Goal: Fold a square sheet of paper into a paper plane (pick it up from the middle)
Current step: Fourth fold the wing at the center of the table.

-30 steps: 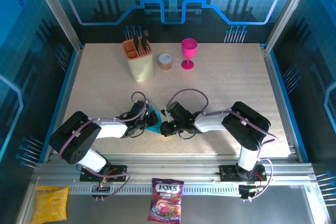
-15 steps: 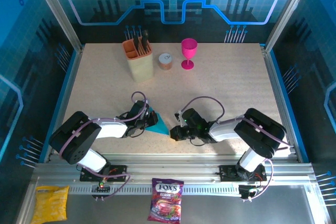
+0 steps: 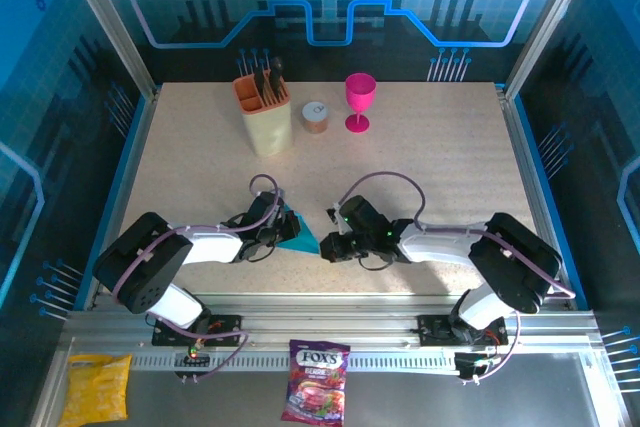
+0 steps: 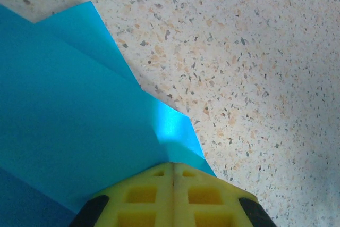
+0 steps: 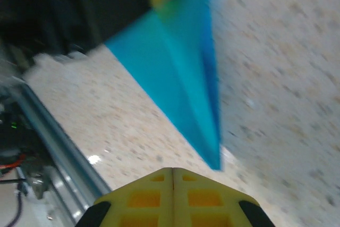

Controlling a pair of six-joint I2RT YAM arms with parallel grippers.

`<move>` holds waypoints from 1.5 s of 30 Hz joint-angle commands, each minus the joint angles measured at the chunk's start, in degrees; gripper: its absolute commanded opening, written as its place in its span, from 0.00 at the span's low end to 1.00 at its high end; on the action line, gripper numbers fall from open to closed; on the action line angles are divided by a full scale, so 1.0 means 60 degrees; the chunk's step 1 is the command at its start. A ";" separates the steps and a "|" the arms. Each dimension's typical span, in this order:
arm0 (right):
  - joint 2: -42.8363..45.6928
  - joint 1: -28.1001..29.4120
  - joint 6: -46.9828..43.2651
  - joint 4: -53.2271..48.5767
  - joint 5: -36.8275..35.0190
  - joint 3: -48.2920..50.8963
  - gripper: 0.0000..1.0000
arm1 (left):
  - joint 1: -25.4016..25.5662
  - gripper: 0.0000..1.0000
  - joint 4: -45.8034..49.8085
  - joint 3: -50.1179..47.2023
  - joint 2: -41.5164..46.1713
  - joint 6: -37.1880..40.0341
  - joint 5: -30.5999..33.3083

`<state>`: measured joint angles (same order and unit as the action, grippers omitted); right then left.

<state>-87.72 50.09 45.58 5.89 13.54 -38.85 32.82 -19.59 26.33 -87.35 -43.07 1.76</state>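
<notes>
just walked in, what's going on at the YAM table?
This is the middle of a paper plane fold. The cyan paper is low on the table between the two arms, already folded into a narrow pointed shape with overlapping layers. The left gripper, jaws shut, is at its broad end; I can't tell whether it pinches the paper or just presses on it. The right gripper, jaws also shut, is close to the pointed tip but not holding it.

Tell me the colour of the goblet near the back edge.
The goblet is bright pink, clearest in the top external view.

"FOX'S" on purple candy bag (image 3: pixel 317 383)
</notes>
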 commanded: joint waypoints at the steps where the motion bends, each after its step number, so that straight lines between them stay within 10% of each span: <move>1: -0.0306 0.0097 -0.0321 -0.0491 -0.0103 -0.0693 0.00 | -0.0094 0.00 0.1142 -0.0191 -0.0068 0.0233 0.0469; 33: -0.2835 -0.0291 0.0086 0.0981 0.0016 -0.0098 0.00 | 0.0059 0.02 0.1562 -0.0371 0.2912 -0.1050 -0.0540; 45: -0.3030 -0.0284 0.0225 0.1068 0.0139 -0.0099 0.00 | 0.1288 0.00 -0.0370 -0.0865 0.1506 -0.1947 -0.0102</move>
<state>-102.04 48.51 46.54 17.26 15.53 -41.45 39.94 -17.02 21.91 -76.31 -52.90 0.27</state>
